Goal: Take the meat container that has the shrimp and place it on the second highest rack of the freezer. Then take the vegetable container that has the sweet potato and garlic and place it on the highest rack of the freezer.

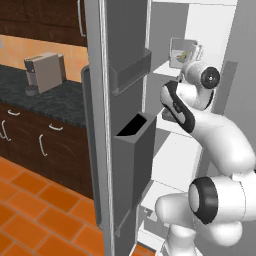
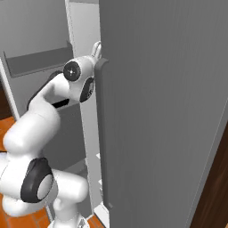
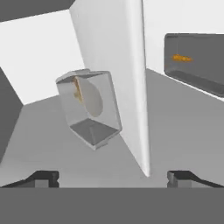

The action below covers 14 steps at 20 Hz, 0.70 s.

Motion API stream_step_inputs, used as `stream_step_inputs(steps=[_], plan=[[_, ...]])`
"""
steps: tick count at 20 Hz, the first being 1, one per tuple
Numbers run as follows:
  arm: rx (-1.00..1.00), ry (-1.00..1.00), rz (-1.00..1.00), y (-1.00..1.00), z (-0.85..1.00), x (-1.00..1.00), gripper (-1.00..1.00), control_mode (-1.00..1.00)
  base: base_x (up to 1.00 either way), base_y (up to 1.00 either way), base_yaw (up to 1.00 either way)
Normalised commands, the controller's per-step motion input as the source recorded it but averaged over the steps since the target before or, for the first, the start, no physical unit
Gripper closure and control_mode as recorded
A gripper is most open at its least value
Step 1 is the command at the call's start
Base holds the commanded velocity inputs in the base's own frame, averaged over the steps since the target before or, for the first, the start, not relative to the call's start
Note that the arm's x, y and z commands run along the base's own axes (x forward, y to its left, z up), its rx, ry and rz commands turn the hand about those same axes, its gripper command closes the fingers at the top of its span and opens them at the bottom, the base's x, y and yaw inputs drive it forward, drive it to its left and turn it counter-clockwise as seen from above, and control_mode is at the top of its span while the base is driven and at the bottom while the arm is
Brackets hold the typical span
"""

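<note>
Reaching into the freezer (image 1: 165, 30), your gripper (image 3: 113, 177) is spread wide and empty. Ahead, the vegetable container (image 3: 89, 107) sits just beside a white shelf edge (image 3: 131, 83); the shrimp (image 3: 181, 57) tray lies beyond it.

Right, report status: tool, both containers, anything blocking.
Tool open, empty, inside freezer. Sweet potato container sits ahead, ungripped. Shrimp container beyond the white rack. Path ahead blocked by the rack edge.

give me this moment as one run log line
phase: vegetable container in freezer | gripper: open, empty | vegetable container: tilted on its side on a white shelf, apart from fingertips | shrimp container: on neighbouring shelf | freezer door: open
</note>
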Motion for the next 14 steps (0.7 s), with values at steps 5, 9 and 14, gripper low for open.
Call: stream_step_inputs(steps=[5,9,14], plan=[[0.00,-0.20,0.09,0.06,0.00,-1.00,-1.00,-1.00,0.00,0.00,0.00],[-0.04,-0.17,0.05,0.25,0.00,-1.00,-1.00,-1.00,0.00,0.00,0.00],[-0.10,-0.23,0.03,0.33,0.00,-1.00,-1.00,-1.00,0.00,0.00,0.00]])
